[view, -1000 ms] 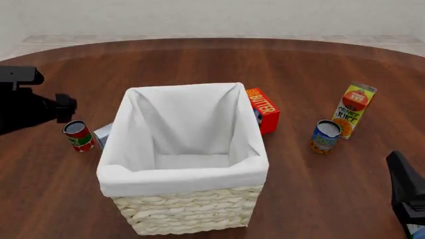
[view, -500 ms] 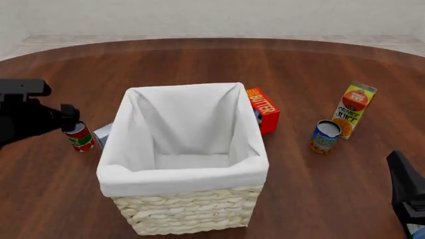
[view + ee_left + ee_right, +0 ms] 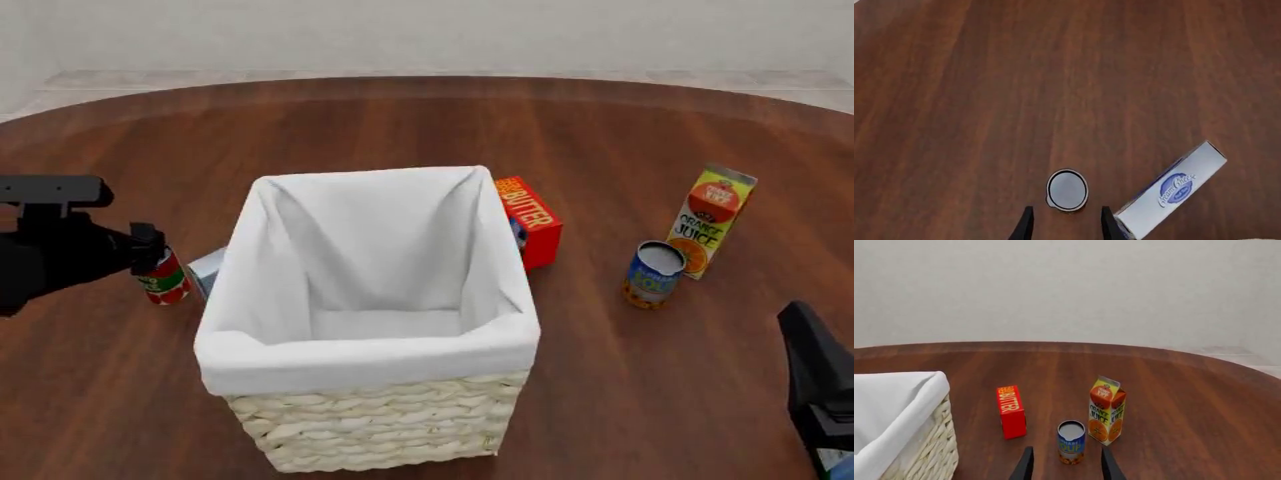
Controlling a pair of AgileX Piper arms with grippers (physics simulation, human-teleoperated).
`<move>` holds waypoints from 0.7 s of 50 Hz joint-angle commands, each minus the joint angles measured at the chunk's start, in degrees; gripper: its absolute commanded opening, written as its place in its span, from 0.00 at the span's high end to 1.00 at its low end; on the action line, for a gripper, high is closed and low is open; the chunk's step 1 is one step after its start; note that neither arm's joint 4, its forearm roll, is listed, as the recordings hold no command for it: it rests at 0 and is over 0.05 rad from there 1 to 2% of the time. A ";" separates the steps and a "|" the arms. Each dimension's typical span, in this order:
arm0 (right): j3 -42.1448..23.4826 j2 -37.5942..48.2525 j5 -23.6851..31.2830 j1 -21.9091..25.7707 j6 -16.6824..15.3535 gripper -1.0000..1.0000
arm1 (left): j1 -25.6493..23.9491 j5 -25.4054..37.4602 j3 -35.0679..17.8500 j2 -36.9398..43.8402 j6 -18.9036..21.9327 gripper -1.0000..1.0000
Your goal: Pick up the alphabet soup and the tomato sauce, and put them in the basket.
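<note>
While my left gripper (image 3: 1062,226) is hanging wide open right above the tomato sauce (image 3: 1067,190), standing beside the basket (image 3: 387,420), I am preparing the grasp; next I should lower around it.

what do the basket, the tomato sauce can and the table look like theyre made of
The basket: cream woven wicker, going by the plaited strands on its wall, with a white matte cloth lining folded over the rim. The tomato sauce: seemingly a metal can, with a dull grey lid seen in the left wrist view and a printed red and green label. The table: dark reddish wood, or a wood-look texture, with visible grain and slight sheen.
</note>
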 commanded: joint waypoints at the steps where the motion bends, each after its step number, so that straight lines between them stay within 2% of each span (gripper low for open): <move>1: 0.00 0.26 -0.29 -0.03 0.05 0.00 | 0.12 -1.69 0.13 2.22 -0.35 0.00; 35: -0.05 -0.10 0.12 -0.07 0.19 0.00 | -0.09 -5.20 0.21 8.48 0.14 0.00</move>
